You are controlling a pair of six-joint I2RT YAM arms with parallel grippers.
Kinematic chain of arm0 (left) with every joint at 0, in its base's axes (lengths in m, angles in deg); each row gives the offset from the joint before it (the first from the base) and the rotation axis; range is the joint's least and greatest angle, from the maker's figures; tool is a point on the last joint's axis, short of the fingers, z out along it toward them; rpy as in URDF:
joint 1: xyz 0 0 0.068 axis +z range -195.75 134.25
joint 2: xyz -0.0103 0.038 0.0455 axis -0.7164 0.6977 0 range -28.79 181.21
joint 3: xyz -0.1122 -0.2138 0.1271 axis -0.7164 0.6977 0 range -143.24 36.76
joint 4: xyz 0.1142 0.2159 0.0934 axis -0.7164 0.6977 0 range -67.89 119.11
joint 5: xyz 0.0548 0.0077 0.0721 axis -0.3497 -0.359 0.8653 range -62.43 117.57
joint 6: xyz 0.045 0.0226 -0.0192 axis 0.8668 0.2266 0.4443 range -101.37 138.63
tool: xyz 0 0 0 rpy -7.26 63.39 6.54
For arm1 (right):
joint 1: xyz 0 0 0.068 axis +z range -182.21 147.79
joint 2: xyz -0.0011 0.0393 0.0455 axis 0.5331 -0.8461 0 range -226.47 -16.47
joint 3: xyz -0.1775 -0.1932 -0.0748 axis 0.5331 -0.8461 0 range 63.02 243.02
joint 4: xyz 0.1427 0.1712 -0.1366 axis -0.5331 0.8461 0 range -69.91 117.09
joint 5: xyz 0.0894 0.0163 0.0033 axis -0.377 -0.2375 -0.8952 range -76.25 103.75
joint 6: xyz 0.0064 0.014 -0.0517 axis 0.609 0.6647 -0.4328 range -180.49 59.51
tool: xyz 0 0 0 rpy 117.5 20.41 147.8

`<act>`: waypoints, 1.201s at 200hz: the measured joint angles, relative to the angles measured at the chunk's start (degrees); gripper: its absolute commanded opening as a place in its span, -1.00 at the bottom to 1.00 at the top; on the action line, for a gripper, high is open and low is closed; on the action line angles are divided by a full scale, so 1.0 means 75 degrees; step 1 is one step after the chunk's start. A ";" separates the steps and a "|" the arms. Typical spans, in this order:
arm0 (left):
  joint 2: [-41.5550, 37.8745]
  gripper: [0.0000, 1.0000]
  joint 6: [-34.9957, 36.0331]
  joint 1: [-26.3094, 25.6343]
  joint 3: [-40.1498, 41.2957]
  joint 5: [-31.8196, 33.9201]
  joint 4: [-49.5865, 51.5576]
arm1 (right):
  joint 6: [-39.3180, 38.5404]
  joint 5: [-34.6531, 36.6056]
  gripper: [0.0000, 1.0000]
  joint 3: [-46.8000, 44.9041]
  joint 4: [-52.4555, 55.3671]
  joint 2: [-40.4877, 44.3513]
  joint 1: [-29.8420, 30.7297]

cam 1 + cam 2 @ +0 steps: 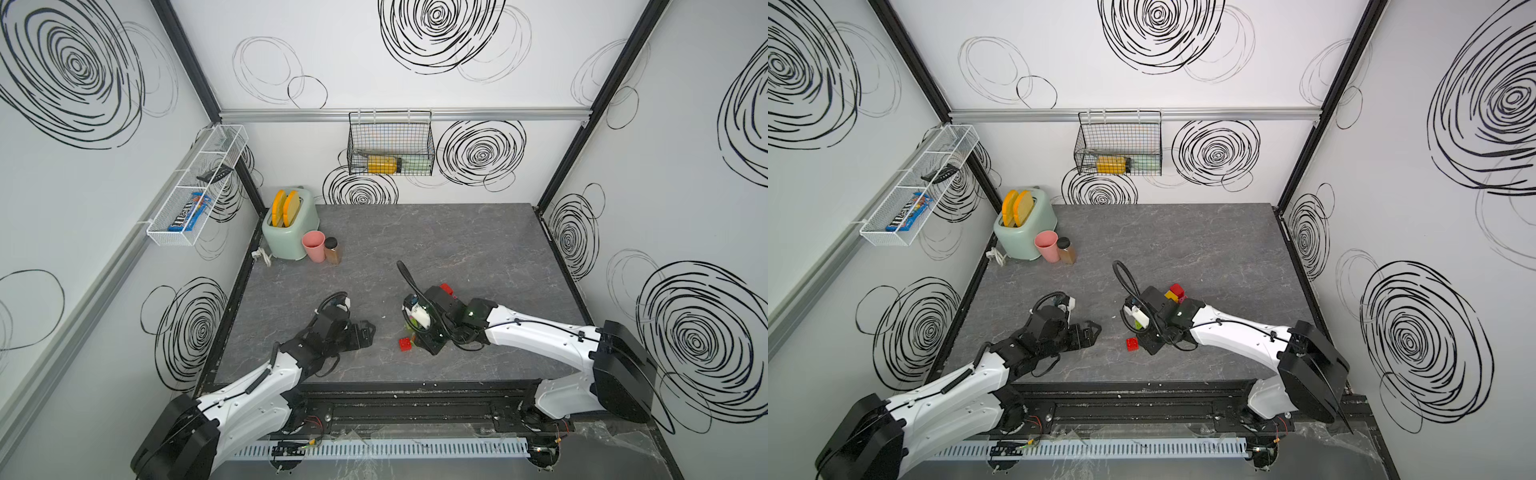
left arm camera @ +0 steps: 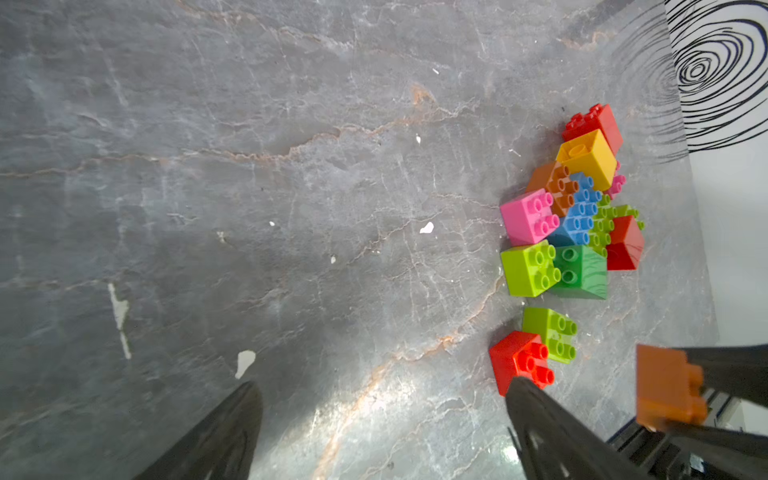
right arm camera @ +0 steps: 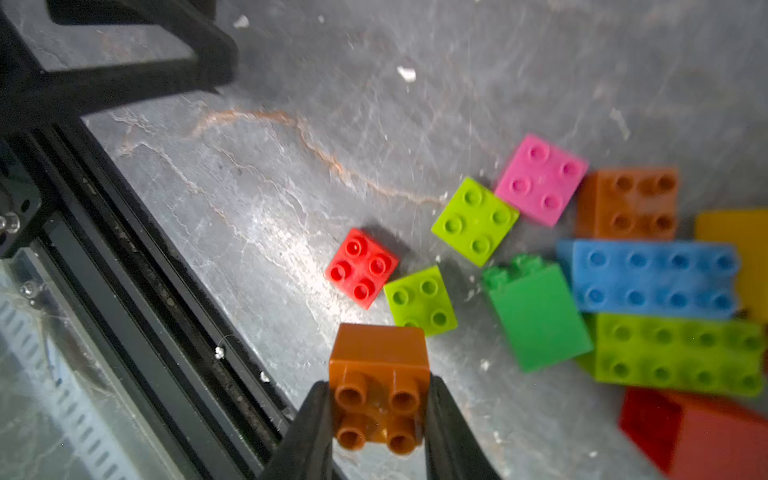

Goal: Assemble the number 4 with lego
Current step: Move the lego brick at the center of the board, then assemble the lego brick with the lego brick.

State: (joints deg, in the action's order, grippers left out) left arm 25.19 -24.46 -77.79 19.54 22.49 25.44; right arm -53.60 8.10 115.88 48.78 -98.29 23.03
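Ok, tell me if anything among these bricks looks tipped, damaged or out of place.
Four bricks are tipped: the green brick lies on its side, the yellow brick is on its side, and two red bricks are tipped too. White chips mark the tabletop. Nothing looks broken.

3 red bricks, 3 lime bricks, 2 orange bricks, 2 pink bricks, 1 yellow brick, 1 blue brick, 1 green brick; 1 toaster, 1 cup.

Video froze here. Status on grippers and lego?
Right gripper shut on orange brick. Left gripper open, empty. Red brick and lime brick side by side on table nearby; pile beyond.
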 measured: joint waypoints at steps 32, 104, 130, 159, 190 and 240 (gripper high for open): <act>-0.0291 0.91 -0.0064 0.0105 0.0111 -0.0003 -0.0006 | -0.1209 0.0198 -1.00 0.0367 0.0216 -0.0498 -0.0122; -0.0411 0.92 -0.0178 0.0490 0.0300 -0.0233 -0.0012 | -0.2022 0.0111 -1.00 0.0356 0.0289 -0.1087 -0.0425; -0.0396 0.91 -0.0178 0.0530 0.0300 -0.0315 -0.0015 | -0.2101 0.0020 -1.00 0.0373 0.0309 -0.1271 -0.0425; -0.0370 0.92 -0.0175 0.0542 0.0300 -0.0350 -0.0017 | -0.2165 -0.0114 -1.00 0.0446 0.0347 -0.1399 -0.0425; -0.0335 0.92 -0.0172 0.0548 0.0300 -0.0364 -0.0015 | -0.2273 -0.0128 -1.00 0.0606 0.0478 -0.1521 -0.0425; -0.0318 0.91 -0.0166 0.0618 0.0300 -0.0385 -0.0015 | -0.2451 -0.0166 -1.00 0.1017 0.0854 -0.1877 -0.0428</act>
State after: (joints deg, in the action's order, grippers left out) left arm 22.81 -25.71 -73.15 21.79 19.60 25.33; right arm -71.98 6.86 123.51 55.18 -112.37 19.82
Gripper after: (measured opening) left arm 0.957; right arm 0.343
